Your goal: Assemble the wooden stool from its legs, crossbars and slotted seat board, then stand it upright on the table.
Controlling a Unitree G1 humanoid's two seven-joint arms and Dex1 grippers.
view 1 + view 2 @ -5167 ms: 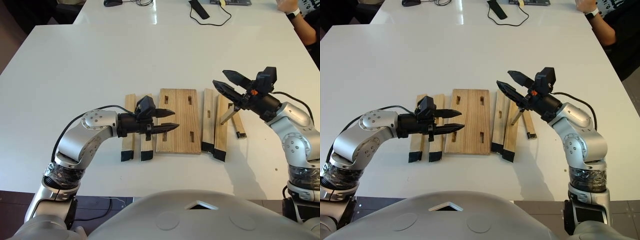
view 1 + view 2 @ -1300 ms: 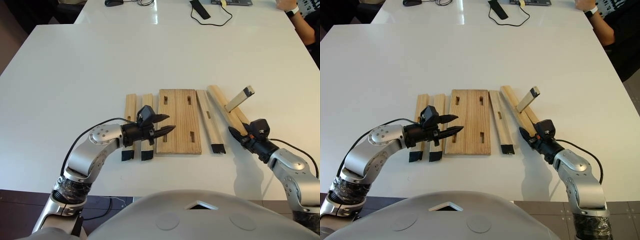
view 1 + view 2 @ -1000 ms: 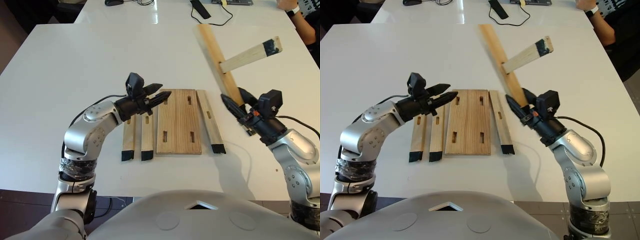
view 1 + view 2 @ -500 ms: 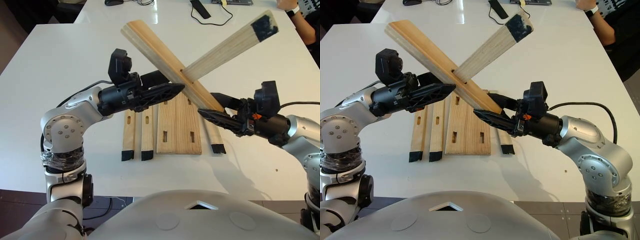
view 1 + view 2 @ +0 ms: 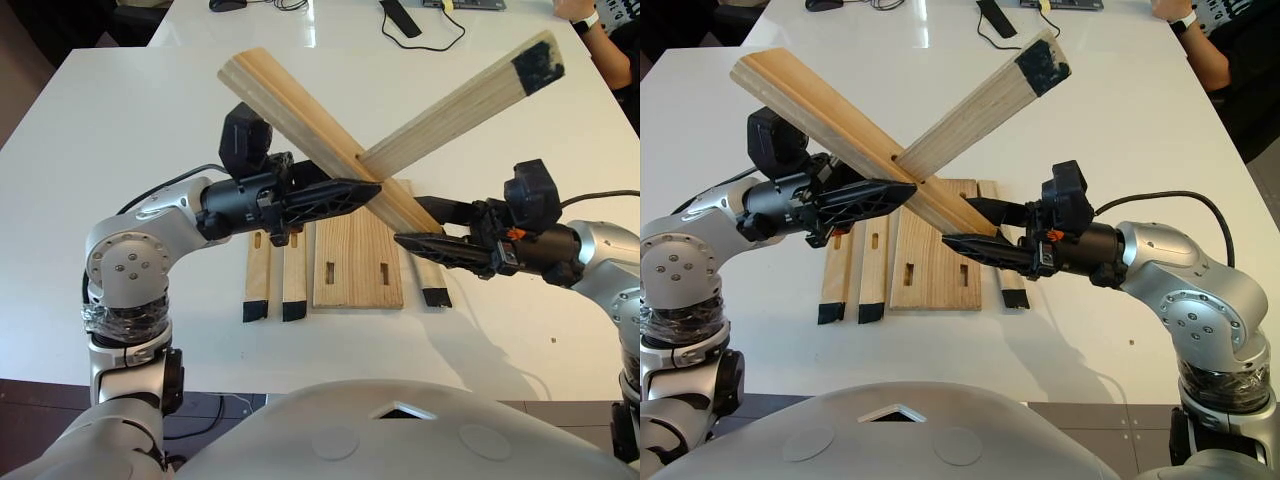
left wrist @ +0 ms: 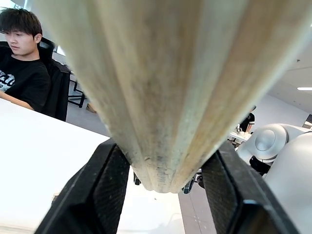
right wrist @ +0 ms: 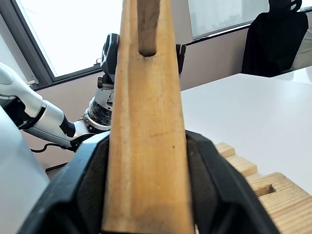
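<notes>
1. Left gripper (image 5: 362, 194) is above the seat board (image 5: 357, 265), near its far-left corner. I see its fingers pinched on the slotted leg (image 5: 290, 110), right by the joint.
2. Right gripper (image 5: 410, 222) is over the board's right edge, clamped on that leg's lower end.
3. The leg is airborne, slanting up and away to the board's left. A black-tipped bar (image 5: 460, 100) is plugged into its slot and angles up to the right.
4. Seat board lies flat on the table (image 5: 150, 120), slots up.
5. Two loose legs (image 5: 293, 275) lie just left of the board, parallel to it. Another leg (image 5: 430, 280) lies just right of it.
</notes>
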